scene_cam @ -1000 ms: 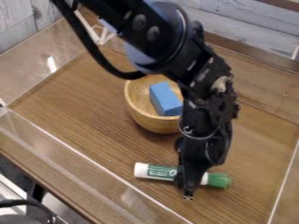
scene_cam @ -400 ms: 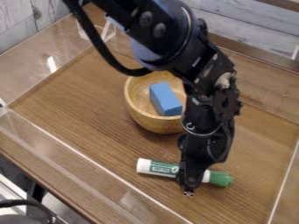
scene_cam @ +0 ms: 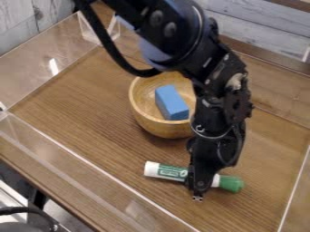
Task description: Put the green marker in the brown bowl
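Slightly rightward along the table is where the green marker (scene_cam: 191,176) is being found now compared with a second ago, and the arm (scene_cam: 182,45) above it is being seen leaning a little further right as well; the gripper (scene_cam: 198,189) is being kept at almost the same low spot.

Largest first: the wooden table (scene_cam: 85,100) is being crossed by the black arm, which is reaching straight down at its front edge. Behind the arm, the brown bowl (scene_cam: 148,118) is being occupied by a blue block (scene_cam: 169,101), but plenty of free room is being left inside.

Near the table's front, well apart from the bowl, the marker is lying flat, its green cap pointing right. The gripper's narrow tips are being pressed together around the barrel just left of the cap, so the marker appears to be pinched.

Judged from its look, the marker is being taken as light, stiff and smooth-sided, likely to roll or pivot. A grip nearer mid-barrel is being judged steadier than one beside the cap.
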Controlling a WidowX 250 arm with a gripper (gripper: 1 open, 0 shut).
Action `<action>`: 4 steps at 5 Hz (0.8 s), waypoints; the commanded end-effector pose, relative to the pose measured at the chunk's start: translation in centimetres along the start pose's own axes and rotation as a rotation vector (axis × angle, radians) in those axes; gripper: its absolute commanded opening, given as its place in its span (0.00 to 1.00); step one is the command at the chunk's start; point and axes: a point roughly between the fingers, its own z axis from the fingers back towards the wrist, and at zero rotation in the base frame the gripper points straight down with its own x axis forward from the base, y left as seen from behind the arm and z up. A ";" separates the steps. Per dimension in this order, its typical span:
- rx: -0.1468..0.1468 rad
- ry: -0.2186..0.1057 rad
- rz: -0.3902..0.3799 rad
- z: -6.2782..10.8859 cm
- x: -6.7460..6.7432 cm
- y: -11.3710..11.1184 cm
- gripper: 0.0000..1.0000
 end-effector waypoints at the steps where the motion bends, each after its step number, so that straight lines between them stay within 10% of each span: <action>1: 0.016 -0.002 -0.007 0.0 0.1 0.6 0.00; 4: 0.027 0.002 -0.010 -0.1 0.4 1.0 0.00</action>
